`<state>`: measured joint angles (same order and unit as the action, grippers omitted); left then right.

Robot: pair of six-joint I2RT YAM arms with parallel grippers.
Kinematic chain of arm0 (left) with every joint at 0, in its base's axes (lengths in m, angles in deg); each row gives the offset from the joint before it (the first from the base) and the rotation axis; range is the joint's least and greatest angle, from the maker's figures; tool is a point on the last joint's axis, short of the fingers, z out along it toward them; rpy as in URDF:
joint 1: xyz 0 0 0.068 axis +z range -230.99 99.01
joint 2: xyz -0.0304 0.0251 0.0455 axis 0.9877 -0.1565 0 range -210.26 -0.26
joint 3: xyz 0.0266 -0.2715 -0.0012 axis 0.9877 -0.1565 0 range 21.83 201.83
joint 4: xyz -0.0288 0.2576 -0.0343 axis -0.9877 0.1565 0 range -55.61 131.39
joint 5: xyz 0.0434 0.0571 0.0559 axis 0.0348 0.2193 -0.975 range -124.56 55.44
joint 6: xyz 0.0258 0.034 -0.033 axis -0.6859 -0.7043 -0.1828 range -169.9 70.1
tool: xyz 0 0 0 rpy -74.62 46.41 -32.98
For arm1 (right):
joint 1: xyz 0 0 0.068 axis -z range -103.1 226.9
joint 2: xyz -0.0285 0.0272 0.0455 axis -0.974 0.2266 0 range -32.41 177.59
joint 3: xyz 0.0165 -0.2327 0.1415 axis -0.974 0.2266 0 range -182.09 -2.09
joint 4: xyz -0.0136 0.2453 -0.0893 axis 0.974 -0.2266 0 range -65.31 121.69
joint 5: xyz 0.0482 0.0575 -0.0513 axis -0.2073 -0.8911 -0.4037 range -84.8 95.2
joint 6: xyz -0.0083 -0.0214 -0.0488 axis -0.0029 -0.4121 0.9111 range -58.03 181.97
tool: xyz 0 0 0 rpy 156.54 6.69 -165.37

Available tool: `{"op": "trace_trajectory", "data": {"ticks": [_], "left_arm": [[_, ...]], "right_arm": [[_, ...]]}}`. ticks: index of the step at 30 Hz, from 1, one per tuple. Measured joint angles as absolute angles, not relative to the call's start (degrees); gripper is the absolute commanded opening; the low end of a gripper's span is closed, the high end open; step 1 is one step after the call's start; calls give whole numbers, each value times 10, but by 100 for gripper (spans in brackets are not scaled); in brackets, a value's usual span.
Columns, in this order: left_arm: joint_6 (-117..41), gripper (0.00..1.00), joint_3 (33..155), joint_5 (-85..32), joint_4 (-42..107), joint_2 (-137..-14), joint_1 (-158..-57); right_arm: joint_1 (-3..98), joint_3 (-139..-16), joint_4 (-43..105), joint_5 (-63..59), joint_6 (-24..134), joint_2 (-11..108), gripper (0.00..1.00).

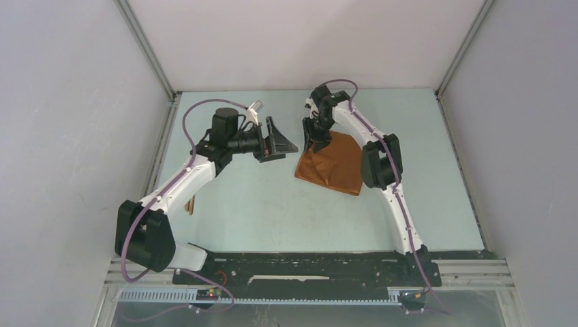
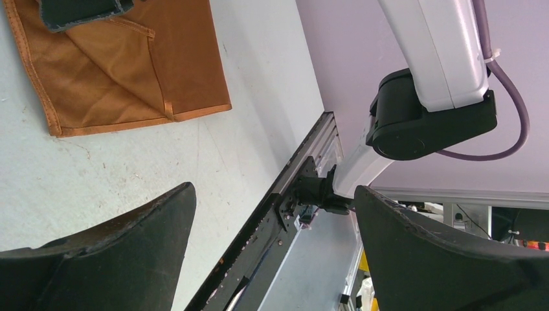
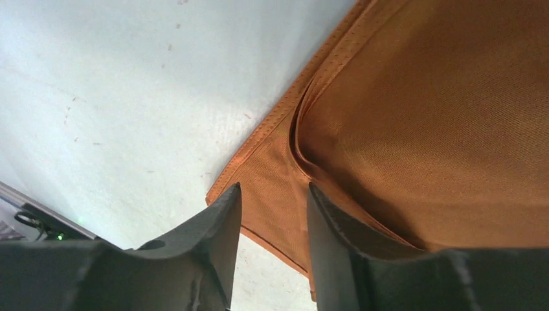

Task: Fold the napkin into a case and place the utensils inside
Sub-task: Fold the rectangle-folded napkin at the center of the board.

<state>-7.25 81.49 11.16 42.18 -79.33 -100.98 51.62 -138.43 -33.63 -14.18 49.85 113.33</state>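
top view / left gripper (image 1: 278, 144): hovering over the table (image 1: 259, 204) left of centre, turned sideways, jaws spreading wide, released, nothing in it
top view / right gripper (image 1: 315, 139): pointing down, sitting at the far-left corner of the napkin (image 1: 334, 167)
top view / napkin: lying flat on the far right-centre part of the table, rust-orange, partly doubled over, uneven four-sided shape, not a narrow pouch
top view / utensils (image 1: 192, 203): lying near the table's left edge, mostly hiding under the left arm's forearm, only a short light-brown bit showing, well apart from the napkin
left wrist view / left gripper (image 2: 273, 191): both dark fingers (image 2: 123, 253) showing at the bottom, standing wide apart, only table (image 2: 259, 78) and the base rail (image 2: 259, 227) between them
left wrist view / napkin (image 2: 129, 71): lying in the top-left corner, one flap folding over with a slanting crease, hemmed edges showing
left wrist view / right gripper (image 2: 78, 10): dark tip resting on the napkin's upper edge
left wrist view / right arm (image 2: 434, 91): white link and black joint filling the upper right
right wrist view / right gripper (image 3: 273, 194): jaws standing a little apart, released, cloth showing through the narrow gap
right wrist view / napkin (image 3: 421, 129): two layers overlapping at the corner, lying right under the fingers (image 3: 207, 253), filling the right side
right wrist view / table (image 3: 129, 97): pale, scuffed, taking the left side
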Motion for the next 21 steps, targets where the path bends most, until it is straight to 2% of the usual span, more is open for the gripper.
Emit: {"op": "trace_trajectory", "data": {"ticks": [4,7,11,14,18,21], "left_arm": [[-73,99,815,111,422,-793,-1007],[-73,99,811,109,421,-793,-1006],[-74,99,801,102,420,-794,-1005],[-81,99,800,86,424,-802,-1007],[-90,98,803,66,440,-833,-1017],[-94,98,803,51,455,-858,-1031]], "right_arm": [[516,-1393,-348,-148,490,1122,69],[520,-1270,-329,-139,490,1032,77],[547,-1019,-250,-187,484,834,78],[605,-884,-150,-254,459,734,78],[672,-785,-34,-301,419,726,77],[683,-724,48,-328,373,749,76]]}}
